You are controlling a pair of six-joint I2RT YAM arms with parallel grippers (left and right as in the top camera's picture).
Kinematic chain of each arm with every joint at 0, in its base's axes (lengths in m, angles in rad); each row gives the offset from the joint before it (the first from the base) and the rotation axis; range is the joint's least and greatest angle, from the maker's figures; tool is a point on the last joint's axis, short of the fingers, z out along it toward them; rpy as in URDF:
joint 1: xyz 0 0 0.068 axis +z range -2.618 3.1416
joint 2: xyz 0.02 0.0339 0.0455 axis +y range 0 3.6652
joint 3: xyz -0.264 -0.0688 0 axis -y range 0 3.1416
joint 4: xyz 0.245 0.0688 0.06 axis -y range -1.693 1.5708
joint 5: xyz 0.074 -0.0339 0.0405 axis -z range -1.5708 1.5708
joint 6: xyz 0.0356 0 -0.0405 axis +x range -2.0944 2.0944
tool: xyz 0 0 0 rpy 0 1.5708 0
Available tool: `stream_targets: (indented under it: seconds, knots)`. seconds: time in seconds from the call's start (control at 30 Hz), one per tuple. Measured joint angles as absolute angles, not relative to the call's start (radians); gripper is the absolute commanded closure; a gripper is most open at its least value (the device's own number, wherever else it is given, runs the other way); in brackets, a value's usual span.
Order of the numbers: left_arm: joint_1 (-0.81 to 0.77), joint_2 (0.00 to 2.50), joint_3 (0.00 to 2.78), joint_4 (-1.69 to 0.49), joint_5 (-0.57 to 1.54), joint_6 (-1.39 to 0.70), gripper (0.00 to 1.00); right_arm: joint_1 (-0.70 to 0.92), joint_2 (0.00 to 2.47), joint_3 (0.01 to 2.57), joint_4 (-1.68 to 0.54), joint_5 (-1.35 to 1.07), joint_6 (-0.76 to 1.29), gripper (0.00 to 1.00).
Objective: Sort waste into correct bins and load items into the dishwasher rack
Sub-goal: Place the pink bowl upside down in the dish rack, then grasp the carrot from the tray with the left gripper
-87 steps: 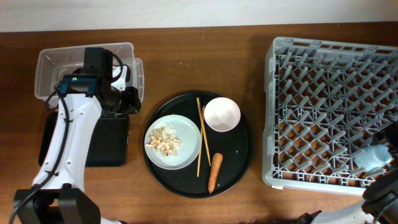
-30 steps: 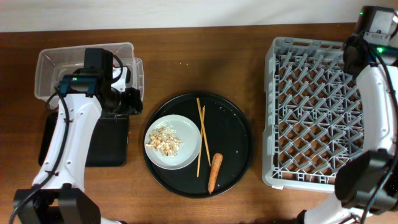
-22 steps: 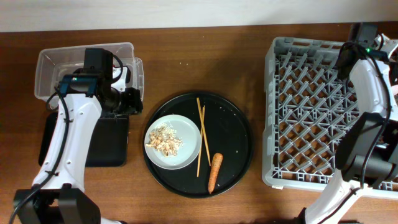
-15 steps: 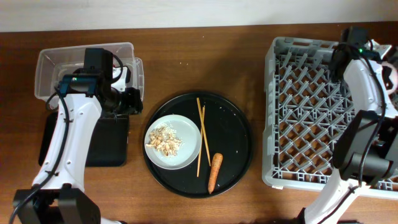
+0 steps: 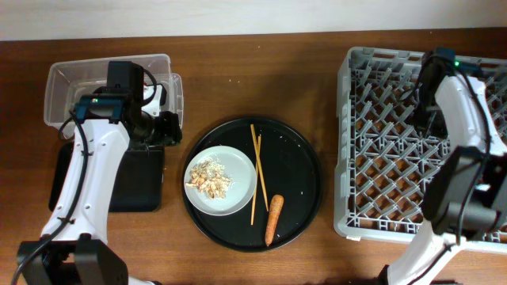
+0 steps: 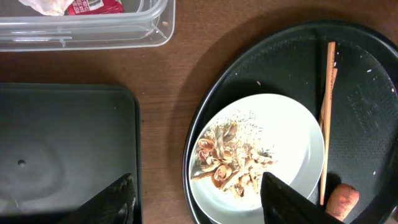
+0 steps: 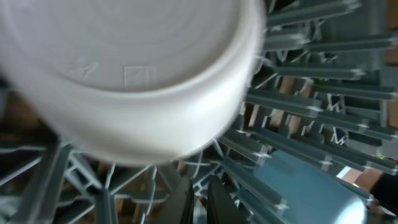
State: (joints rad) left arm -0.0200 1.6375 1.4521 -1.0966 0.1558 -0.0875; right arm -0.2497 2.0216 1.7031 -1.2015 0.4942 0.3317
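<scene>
Left gripper [image 6: 198, 190] spread wide left of the plate [image 6: 289, 134] of scraps [image 6: 227, 165]; right gripper [image 7: 200, 193], fingers nearly together beside the inverted white bowl [image 7: 124, 74] over the rack [image 7: 305, 102], hold indeterminable.

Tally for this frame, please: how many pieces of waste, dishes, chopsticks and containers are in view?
Waste: 4 (wrapper, crumpled tissue, carrot, scraps)
Dishes: 3 (plate, bowl, cup)
Chopsticks: 2
Containers: 4 (tub, flat tray, round tray, rack)
Total: 13
</scene>
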Motion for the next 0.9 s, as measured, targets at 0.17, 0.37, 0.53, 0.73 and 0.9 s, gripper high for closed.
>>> stream_targets:
  seconds: [0.17, 0.37, 0.53, 0.73, 0.9]
  knots:
    - [-0.02, 1.637, 1.452, -1.096, 0.155, -0.088, 0.24, -0.184, 1.76, 1.728, -1.25, -0.118, 0.109, 0.62]
    - [-0.02, 1.637, 1.452, -1.106, 0.156, -0.088, 0.24, 0.326, 1.761, 1.614, -1.304, -0.29, 0.18, 0.58]
    - [-0.068, 1.637, 1.452, -1.166, 0.148, -0.088, 0.24, 0.434, 1.768, 1.469, -1.218, -0.207, 0.325, 0.56]
    - [-0.39, 1.637, 1.452, -1.186, 0.152, -0.142, 0.24, 0.267, 1.736, 1.491, -1.252, -0.202, 0.212, 0.56]
    - [-0.464, 1.637, 1.452, -1.185, 0.157, -0.22, 0.23, 0.198, 1.732, 1.523, -1.285, -0.181, 0.209, 0.52]
